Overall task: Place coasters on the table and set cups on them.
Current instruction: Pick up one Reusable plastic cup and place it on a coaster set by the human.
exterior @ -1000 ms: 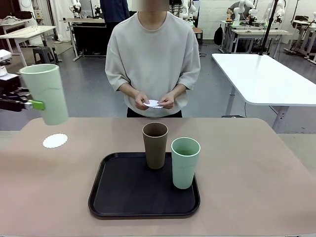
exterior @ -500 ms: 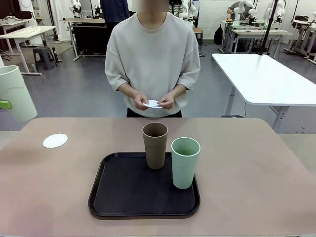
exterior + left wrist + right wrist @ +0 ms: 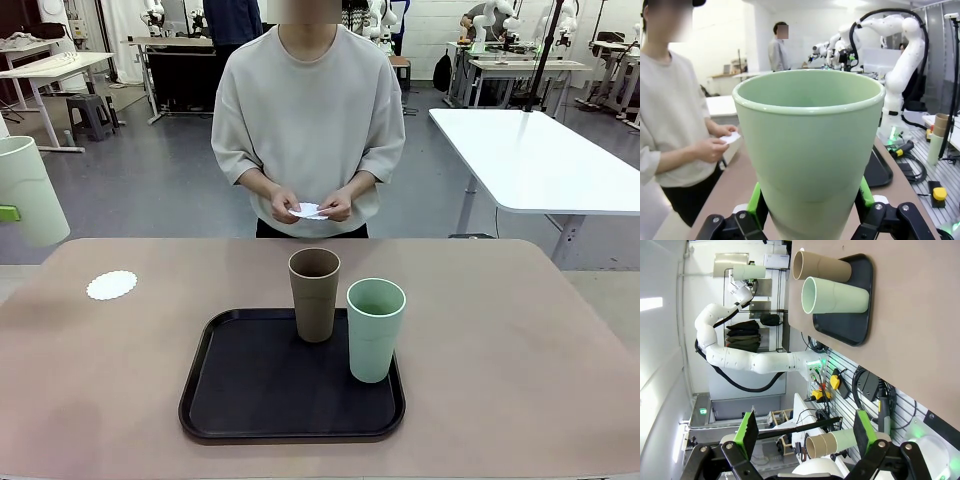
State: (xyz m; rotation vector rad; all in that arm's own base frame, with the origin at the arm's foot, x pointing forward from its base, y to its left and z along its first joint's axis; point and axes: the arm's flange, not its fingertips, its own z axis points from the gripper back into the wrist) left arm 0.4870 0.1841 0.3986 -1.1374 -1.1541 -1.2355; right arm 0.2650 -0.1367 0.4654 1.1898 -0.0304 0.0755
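The left gripper [image 3: 810, 210] pinches a tall pale green matte tumbler [image 3: 809, 150] near its base, with 1 green pad [image 3: 755, 197] pressed against each side. In the front view this raised tumbler [image 3: 30, 190] hangs at the left edge of the frame, mouth up and slightly tilted, in the air and clear of the beige-pink matte table [image 3: 520, 350].

1 white round paper coaster with a lacy edge [image 3: 111, 285] lies flat on the table in the left part of the frame, with nothing on it. A black rectangular tray [image 3: 250, 400] sits in the lower middle. On it a brown tapered tumbler [image 3: 314, 293] stands upright near the far rim, and a second pale green tumbler [image 3: 375, 330] stands just beside it, to the right and lower in the frame.

At the top centre, the person's hands [image 3: 338, 207] hold more white paper coasters [image 3: 310, 210] at waist height.

The right gripper [image 3: 806, 432] has its fingers spread wide, with nothing between them.
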